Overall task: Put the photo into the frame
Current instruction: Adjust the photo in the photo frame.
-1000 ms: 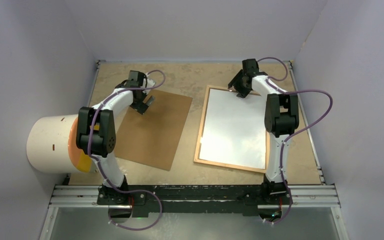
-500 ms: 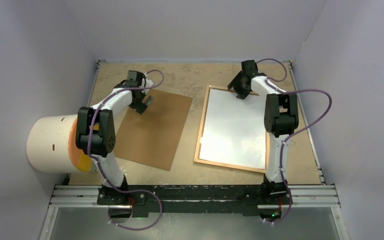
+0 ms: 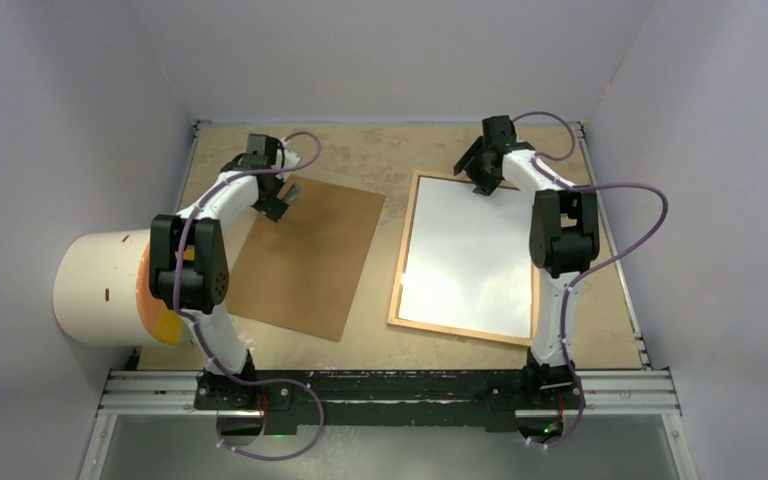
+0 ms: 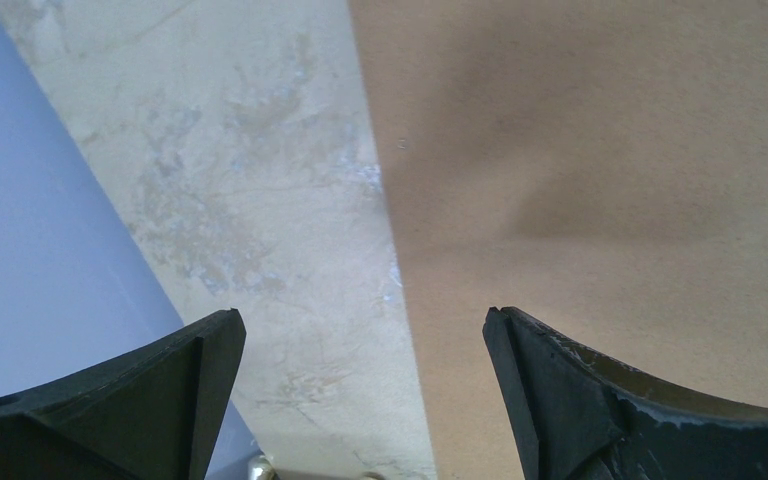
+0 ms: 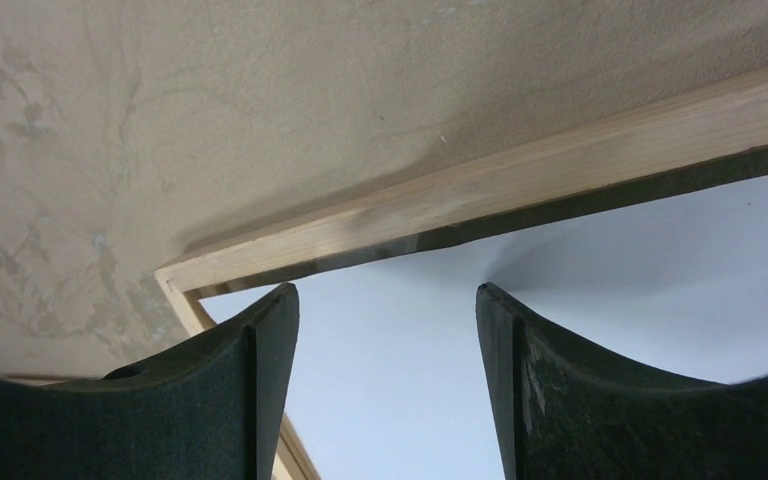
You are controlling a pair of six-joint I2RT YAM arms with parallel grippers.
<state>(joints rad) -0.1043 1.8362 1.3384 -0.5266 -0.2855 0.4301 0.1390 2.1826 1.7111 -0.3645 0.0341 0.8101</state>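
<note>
Photo (image 3: 470, 255), white side up, in frame (image 3: 460, 332).
Right pincer (image 5: 387, 290): parted, empty, frame corner and photo beneath. Left pincer (image 4: 360, 315): wide, empty, board (image 3: 305, 255) edge beneath.

Even, diffuse overhead light, moderately bright; soft-edged shadows on the flat brown fibreboard panel (image 4: 610, 190) and on the plain white-backed rectangular photo (image 5: 610, 270); pale bluish sheen across that photo in the top view; wrist views sharp, top view slightly soft.

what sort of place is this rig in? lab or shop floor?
Probably a lab test cell: left arm and right arm bolted to a metal rail, plain lilac walls boxing in a worn table, a frame and a brown board laid out.
</note>
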